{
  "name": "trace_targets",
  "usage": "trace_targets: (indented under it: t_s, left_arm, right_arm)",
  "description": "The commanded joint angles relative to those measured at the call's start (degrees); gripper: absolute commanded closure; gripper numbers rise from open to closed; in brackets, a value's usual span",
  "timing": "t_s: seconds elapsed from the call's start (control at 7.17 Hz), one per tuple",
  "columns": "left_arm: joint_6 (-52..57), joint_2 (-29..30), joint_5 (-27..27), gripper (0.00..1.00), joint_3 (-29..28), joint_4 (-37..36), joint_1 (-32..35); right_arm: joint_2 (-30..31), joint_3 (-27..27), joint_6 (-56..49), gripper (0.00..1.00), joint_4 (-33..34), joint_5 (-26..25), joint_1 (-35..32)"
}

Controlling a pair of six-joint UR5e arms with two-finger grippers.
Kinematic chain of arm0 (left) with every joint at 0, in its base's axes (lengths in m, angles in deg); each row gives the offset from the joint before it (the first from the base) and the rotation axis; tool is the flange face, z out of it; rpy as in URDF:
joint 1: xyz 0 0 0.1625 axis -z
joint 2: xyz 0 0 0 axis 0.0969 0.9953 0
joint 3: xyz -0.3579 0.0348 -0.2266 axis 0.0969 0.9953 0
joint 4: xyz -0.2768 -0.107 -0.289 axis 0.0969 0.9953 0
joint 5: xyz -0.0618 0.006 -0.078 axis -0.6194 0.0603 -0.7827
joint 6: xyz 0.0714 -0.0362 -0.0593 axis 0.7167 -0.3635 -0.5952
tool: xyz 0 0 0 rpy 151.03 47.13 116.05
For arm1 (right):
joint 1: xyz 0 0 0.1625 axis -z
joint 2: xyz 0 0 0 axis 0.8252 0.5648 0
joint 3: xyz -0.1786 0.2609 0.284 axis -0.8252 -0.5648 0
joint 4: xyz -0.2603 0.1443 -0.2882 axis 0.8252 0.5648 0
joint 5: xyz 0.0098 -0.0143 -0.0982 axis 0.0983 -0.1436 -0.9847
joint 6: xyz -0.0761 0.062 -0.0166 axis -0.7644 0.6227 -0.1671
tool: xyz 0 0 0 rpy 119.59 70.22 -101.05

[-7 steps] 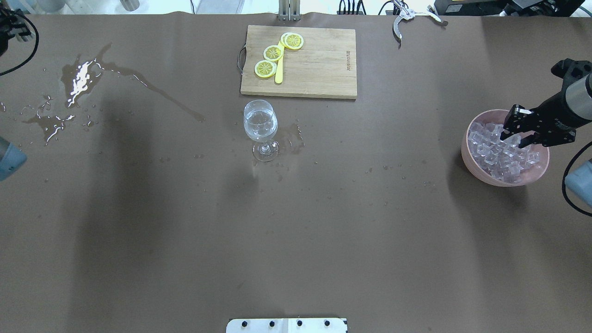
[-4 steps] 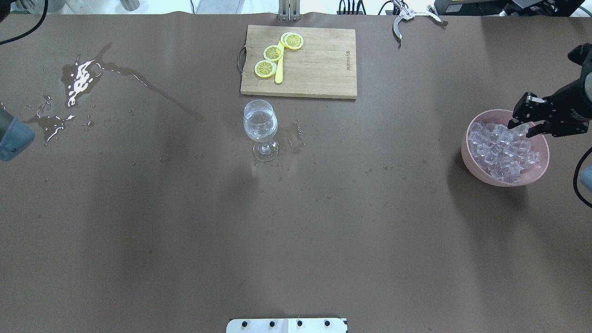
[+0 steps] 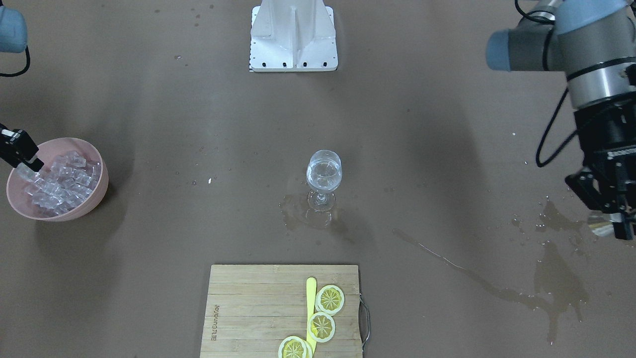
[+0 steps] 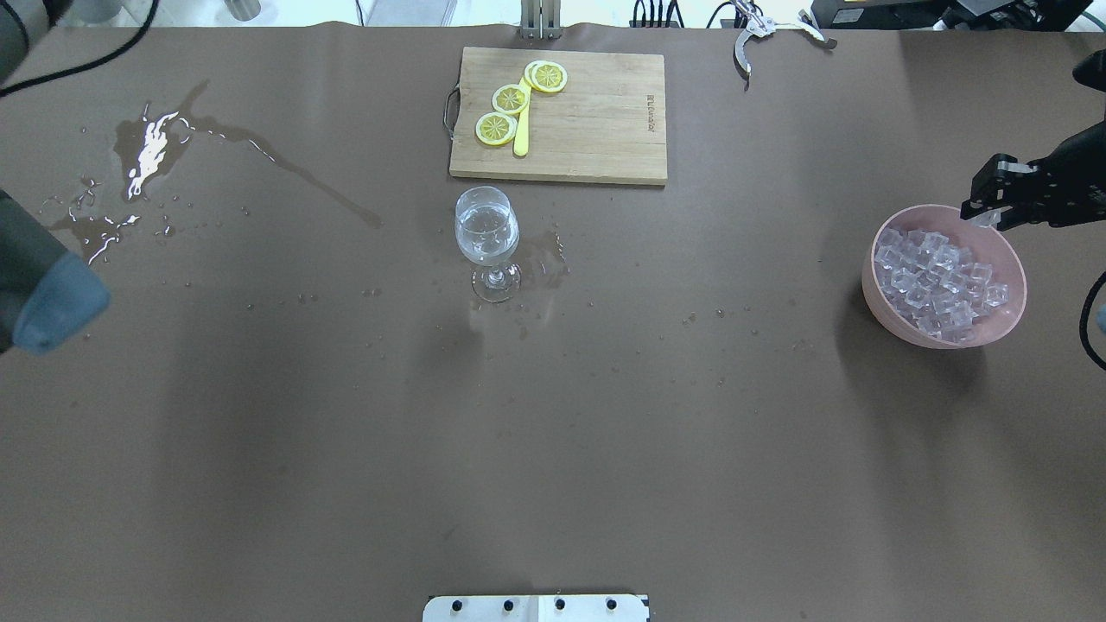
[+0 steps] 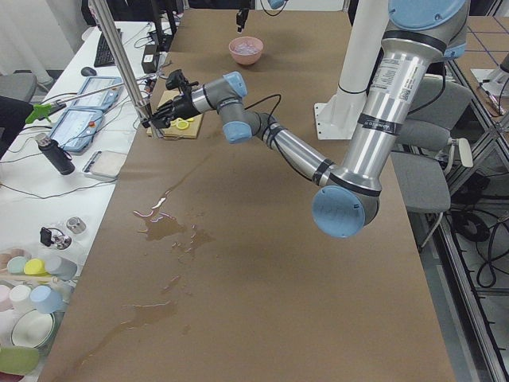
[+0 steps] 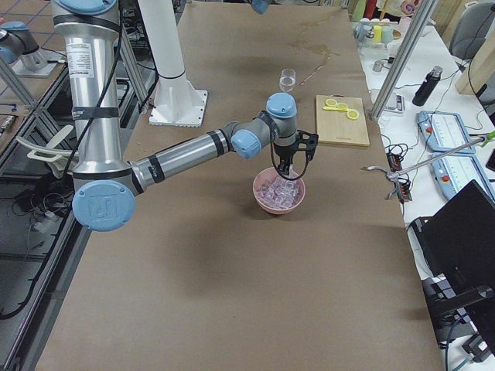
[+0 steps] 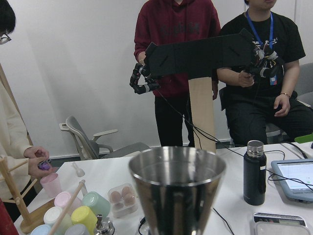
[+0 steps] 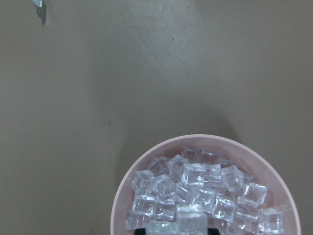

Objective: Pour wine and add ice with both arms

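Observation:
A wine glass [image 4: 486, 233] holding clear wine [image 3: 324, 175] stands upright mid-table. A pink bowl [image 4: 871, 281] at the right is full of ice cubes [image 4: 937, 281]. My right gripper [image 4: 985, 212] hangs over the bowl's far rim, shut on two ice cubes [image 8: 190, 219], clear of the pile. My left gripper [image 3: 612, 221] is off by the table's left edge, shut on a steel cup [image 7: 177, 188] that it holds upright. I cannot see what is in the cup.
A wooden cutting board [image 4: 596, 130] with lemon slices [image 4: 510, 99] lies behind the glass. Spilled liquid [image 4: 147, 155] spreads over the far left of the table, with a small wet patch [image 3: 303, 216] around the glass foot. Metal tongs [image 4: 752, 34] lie at the far edge.
My right gripper has risen out of the ice pile and drawn back to the bowl's far right rim with two cubes. My left arm's elbow has swung further into the overhead view.

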Motion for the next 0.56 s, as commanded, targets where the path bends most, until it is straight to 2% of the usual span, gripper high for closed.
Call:
trace_targets:
  t_s: [0.0,0.42]
  left_arm:
    - [0.75,1.06,10.39,1.00,1.81,-4.10,-11.43]
    - [0.40,8.87,22.87,1.00,1.11,-14.62,-27.34]
  right_arm:
    - [-0.06,3.07,-9.99,1.00,4.78,-2.51,-1.01]
    - [-0.06,4.75,-13.63,1.00,6.20,-3.57,-1.19]
